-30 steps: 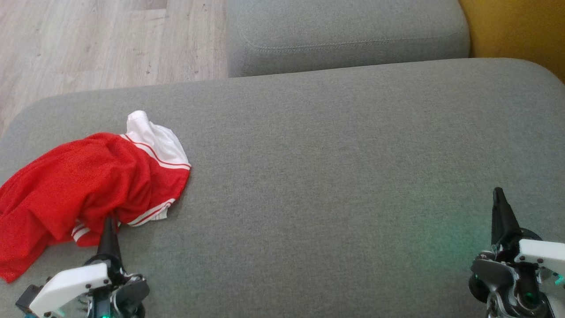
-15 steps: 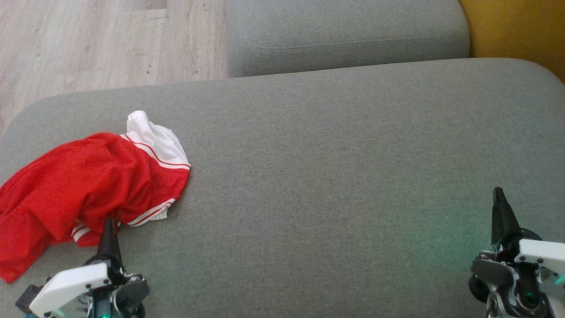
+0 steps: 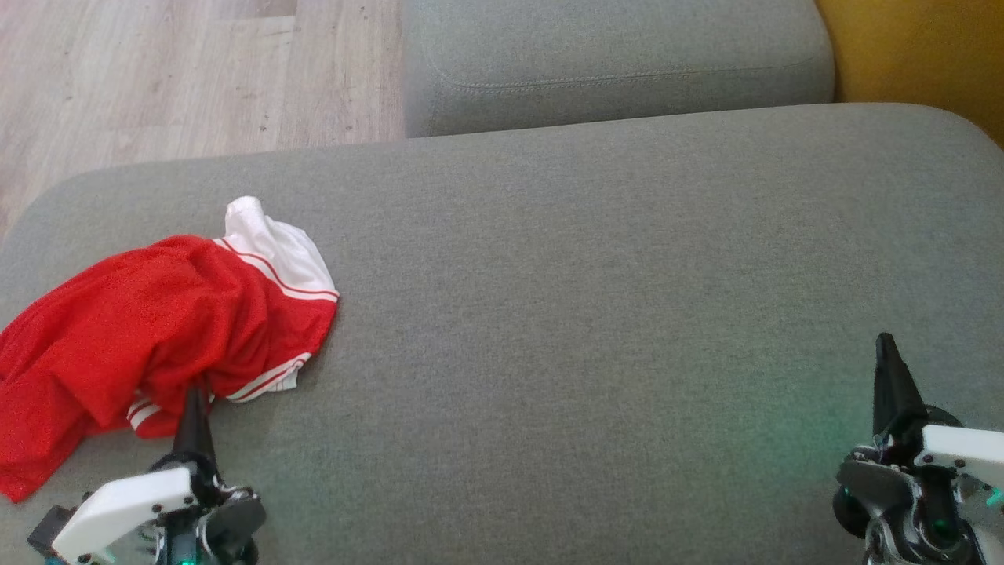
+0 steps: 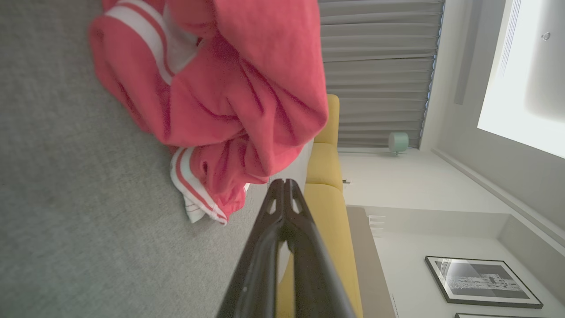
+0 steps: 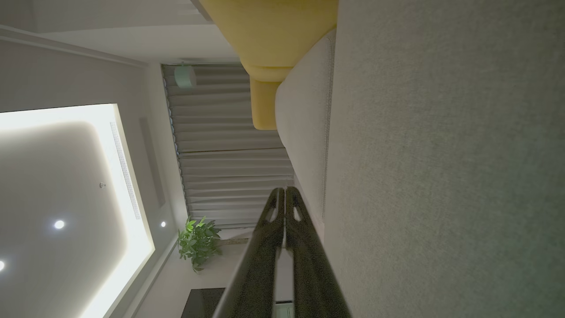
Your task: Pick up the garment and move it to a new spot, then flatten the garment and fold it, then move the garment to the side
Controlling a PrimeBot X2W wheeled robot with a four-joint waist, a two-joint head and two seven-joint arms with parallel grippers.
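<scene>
**Cut off and unclear**

The garment [image 3: 141, 329] runs off the left edge of the head view and is cropped again in the left wrist view, so its full outline cannot be told. The left gripper [image 3: 194, 392] overlaps its near hem, perhaps touching. The near edge cuts off part of that gripper and the right gripper [image 3: 885, 345]. The cushion [image 3: 612, 63] is cropped on its far side.

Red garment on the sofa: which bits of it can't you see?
- Head view: the garment runs off the left edge.
- Left wrist view: the top edge cuts it off, and its own folds hide its shape.
- Head view: the left gripper overlaps its hem; touching or not, unclear.
</scene>
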